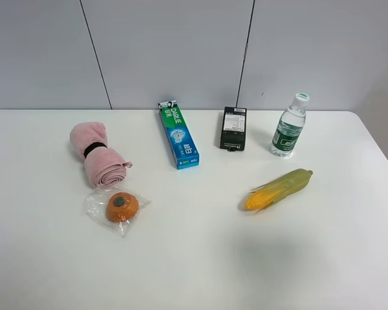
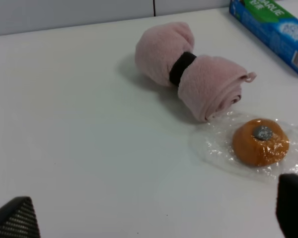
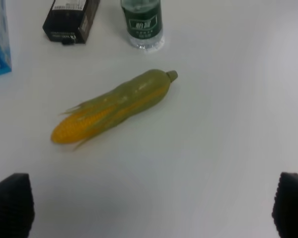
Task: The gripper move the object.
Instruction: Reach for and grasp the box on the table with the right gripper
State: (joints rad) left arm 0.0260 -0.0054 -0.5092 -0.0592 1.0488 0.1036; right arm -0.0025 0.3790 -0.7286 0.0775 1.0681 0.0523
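Observation:
The object, a flat black box with a white label, lies at the back of the white table, between the toothpaste box and the water bottle. It also shows in the right wrist view, far from the fingers. My right gripper is open and empty, with its black fingertips wide apart above bare table, the corn cob lying between it and the box. My left gripper is open and empty near the wrapped orange thing. Neither gripper shows in the exterior view.
A blue-green toothpaste box, a water bottle, a corn cob, a rolled pink towel and an orange round thing in clear wrap lie on the table. A grey wall stands behind.

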